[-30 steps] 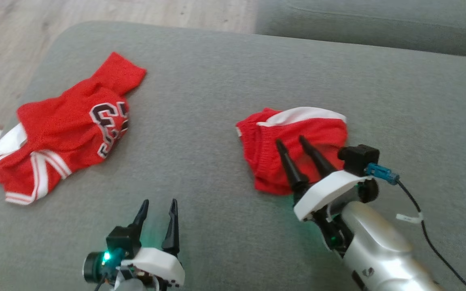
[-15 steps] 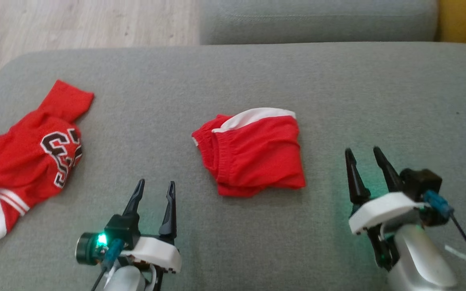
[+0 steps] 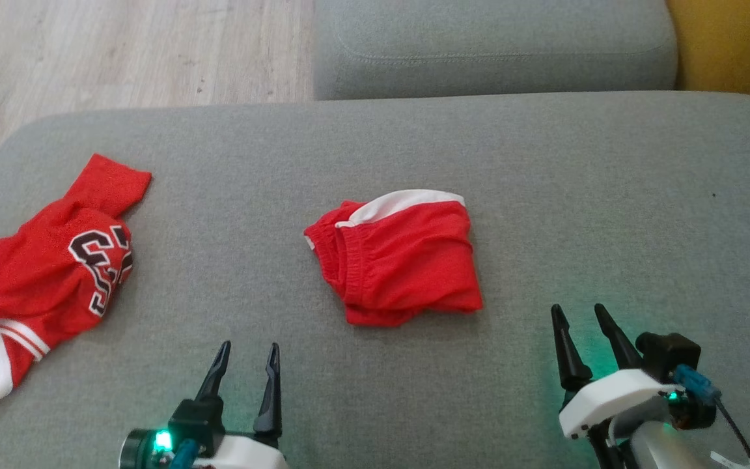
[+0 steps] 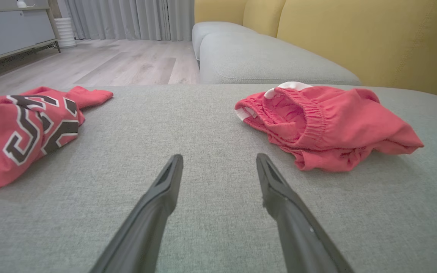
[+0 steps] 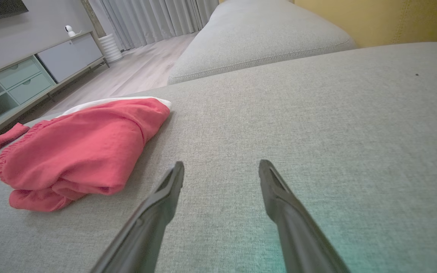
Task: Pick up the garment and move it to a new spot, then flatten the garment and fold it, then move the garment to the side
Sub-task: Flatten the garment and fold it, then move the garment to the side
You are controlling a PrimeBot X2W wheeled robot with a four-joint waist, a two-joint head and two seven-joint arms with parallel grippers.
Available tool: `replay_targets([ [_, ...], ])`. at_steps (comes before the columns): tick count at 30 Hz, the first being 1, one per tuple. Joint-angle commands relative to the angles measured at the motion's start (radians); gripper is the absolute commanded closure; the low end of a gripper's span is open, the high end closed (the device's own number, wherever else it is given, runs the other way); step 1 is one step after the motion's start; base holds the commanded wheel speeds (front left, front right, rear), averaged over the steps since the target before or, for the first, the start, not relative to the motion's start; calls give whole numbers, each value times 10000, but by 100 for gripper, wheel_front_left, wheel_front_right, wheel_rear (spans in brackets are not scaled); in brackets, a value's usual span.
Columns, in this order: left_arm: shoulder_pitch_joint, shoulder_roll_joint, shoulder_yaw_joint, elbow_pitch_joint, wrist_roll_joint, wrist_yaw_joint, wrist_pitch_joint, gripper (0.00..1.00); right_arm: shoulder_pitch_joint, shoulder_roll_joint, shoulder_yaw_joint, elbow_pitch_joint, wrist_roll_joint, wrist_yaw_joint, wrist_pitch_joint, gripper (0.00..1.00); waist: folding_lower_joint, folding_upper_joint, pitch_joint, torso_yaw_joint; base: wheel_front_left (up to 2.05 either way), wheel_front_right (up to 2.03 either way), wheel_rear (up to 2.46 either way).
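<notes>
Your sofa seat (image 3: 544, 195) is covered in grey woven cloth, matt and slightly coarse in its weave. The shorts (image 3: 401, 260) are soft red cloth, matt, with a gathered elastic waistband and a smooth white trim. The jersey (image 3: 30, 273) is matt red cloth too, with flat dark-and-white numerals. Your left claw (image 3: 249, 345) and right claw (image 3: 577, 307) have dark matt plastic fingers; the right one's housing (image 3: 609, 397) is white plastic with a slight gloss. The floor (image 3: 121, 52) shows pale wood grain with a low sheen. The backrest (image 4: 355, 38) looks smooth, yellow and leather-like.
</notes>
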Motion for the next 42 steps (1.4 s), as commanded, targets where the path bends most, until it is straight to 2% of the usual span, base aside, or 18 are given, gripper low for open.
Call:
replay_targets([
  [1,-360,70,229,-367,85,9,-97,0,-358,42,265,-277,56,-7,-137,0,1,-1,107,74,0,0,0],
  [8,-715,70,-87,-481,17,-26,-97,0,-1114,42,555,-333,282,-7,-137,0,1,-1,645,460,0,0,0],
  [14,-1112,70,-773,-427,-351,-43,-97,0,-2392,42,907,26,670,-7,-137,0,1,-1,1263,1397,0,0,0],
  [18,-1167,70,-981,-332,-448,8,-97,0,-2938,43,881,1073,569,-7,-137,0,1,-1,1483,1947,0,0,0],
  [22,-1162,70,-935,-278,-486,57,-97,0,-3187,43,1049,2880,619,-7,-134,0,1,-1,1573,2253,0,0,0],
  [23,-1163,70,-919,-283,-483,59,-97,0,-3244,43,1106,3107,701,-7,-135,5,1,-1,1586,2262,0,0,0],
  [24,-1166,70,-904,-293,-482,68,-97,0,-3306,43,1149,3271,750,-7,-135,49,1,-1,1603,2257,0,0,0],
  [25,-1178,70,-885,-311,-469,72,-97,0,-3372,43,1164,3356,800,-7,-135,100,1,-1,1622,2224,0,0,0],
  [28,-1235,70,-817,-378,-413,61,-97,0,-3504,43,1062,3186,796,-7,-136,100,1,-1,1619,1975,0,0,0],
  [32,-1264,70,-685,-419,-265,-33,-97,0,-3443,43,875,2723,519,-7,-136,100,1,-1,1455,1169,0,0,0],
  [35,-1293,70,-588,-434,-156,-145,-97,0,-3281,43,897,2392,447,-7,-136,100,1,-1,1266,230,0,0,0],
  [42,-1627,70,-786,-538,-120,-406,-97,0,-2982,43,1354,1888,578,-7,-137,100,1,-1,1145,-2473,0,0,0],
])
